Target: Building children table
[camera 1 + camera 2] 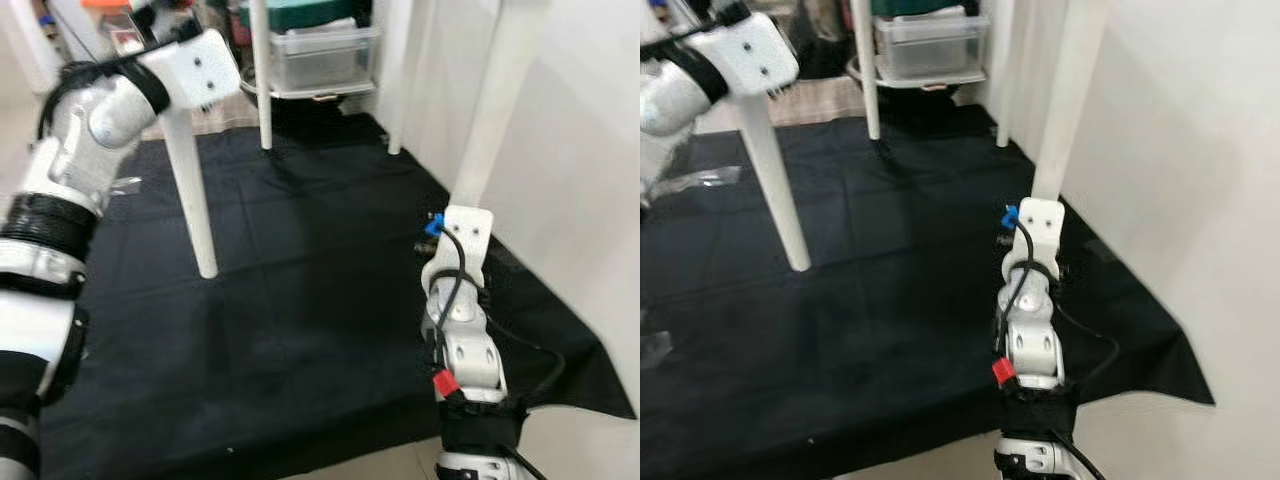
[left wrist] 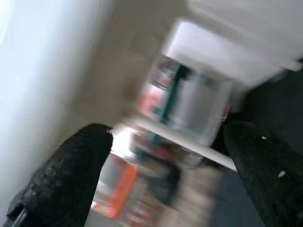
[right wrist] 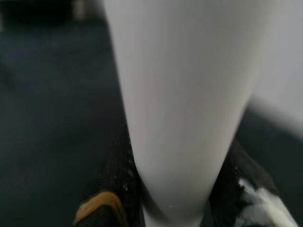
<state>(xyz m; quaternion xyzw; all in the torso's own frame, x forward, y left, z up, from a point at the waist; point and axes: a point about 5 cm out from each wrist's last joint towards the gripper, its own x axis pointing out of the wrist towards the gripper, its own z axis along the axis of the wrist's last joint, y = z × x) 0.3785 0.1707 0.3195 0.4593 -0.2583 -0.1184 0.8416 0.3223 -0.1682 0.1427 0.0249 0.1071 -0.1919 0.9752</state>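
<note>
Robot's right gripper clamps a white table leg standing upright on the black mat.

Head views: the leg rises straight above the nearer right arm. Wrist views: black fingers flank the smooth, tapered leg; left gripper spread apart, empty, raised.

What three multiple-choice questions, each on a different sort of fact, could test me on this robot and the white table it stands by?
1. Where is the right hand?
A. Around a white table leg
B. Inside the plastic bin
C. Flat on the black cloth

2. How many white legs show in the left eye view?
A. One
B. Two
C. Four

3. How are the left hand's fingers?
A. Shut on a leg
B. Spread with nothing between
C. Shut on the cloth

Answers: 1 A, the black fingers flank the leg in the right wrist view. 2 C, four legs stand on or beside the cloth. 3 B, the left wrist view shows them wide apart.
</note>
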